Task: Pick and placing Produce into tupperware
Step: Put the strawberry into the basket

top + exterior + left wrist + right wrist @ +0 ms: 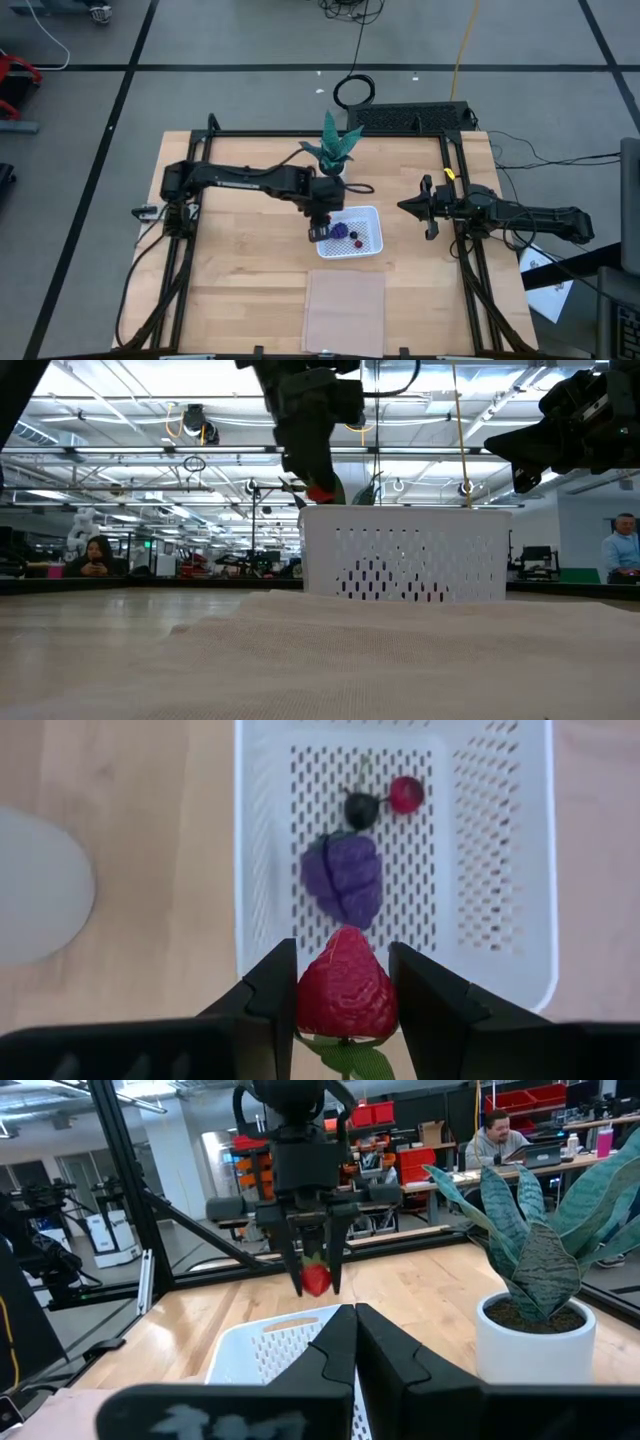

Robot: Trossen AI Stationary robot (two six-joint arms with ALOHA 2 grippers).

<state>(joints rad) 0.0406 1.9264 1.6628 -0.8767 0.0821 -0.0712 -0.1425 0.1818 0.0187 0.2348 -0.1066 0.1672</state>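
Observation:
The white perforated tupperware sits mid-table. In the left wrist view its floor carries the purple grape cluster, the small blackish fruit and the small dark red one. My left gripper hangs over the tupperware's left rim, shut on the red-and-green strawberry. It also shows in the right wrist view and the low view. My right gripper waits shut, right of the tupperware and above the table. My left gripper pinches the strawberry by its two red sides between both fingers. The fingers come from above, pointing down. The fruit is lifted clear above the tupperware's rim, red tip down and green leaves up toward the wrist.
A green leafy plant in a white pot stands just beyond the tupperware, close to my left arm. A flat tan sheet lies on the near side of the table. People sit in the room beyond.

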